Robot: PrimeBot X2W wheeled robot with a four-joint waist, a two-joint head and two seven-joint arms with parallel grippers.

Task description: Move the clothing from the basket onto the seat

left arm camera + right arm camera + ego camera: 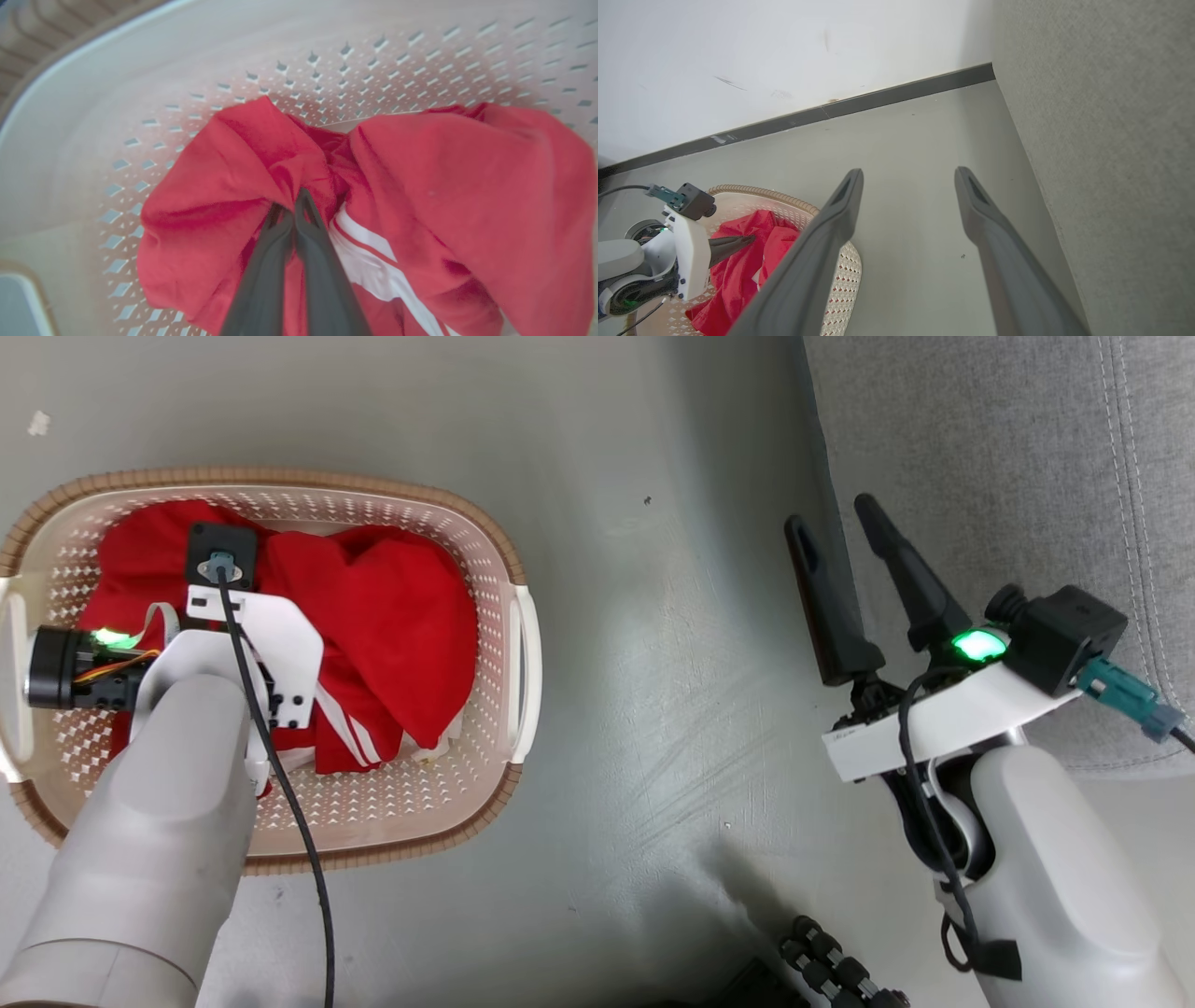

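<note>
Red clothing (pixel 401 607) with white stripes lies bunched in the cream basket (pixel 280 481) on the floor at the left. My left arm reaches down into the basket. In the left wrist view my left gripper (pixel 300 198) is shut, its tips pinching a fold of the red clothing (pixel 467 186) beside a white stripe. The right wrist view catches that gripper's dark fingers (pixel 733 243) pressed into the red heap. My right gripper (pixel 831 513) hangs open and empty at the right, against the edge of the grey seat (pixel 1008 476).
Bare grey floor (pixel 653 663) separates the basket from the seat. A white wall with a dark baseboard (pixel 878 100) runs behind the basket. A black jointed object (pixel 831 961) lies on the floor at the bottom edge near my right arm.
</note>
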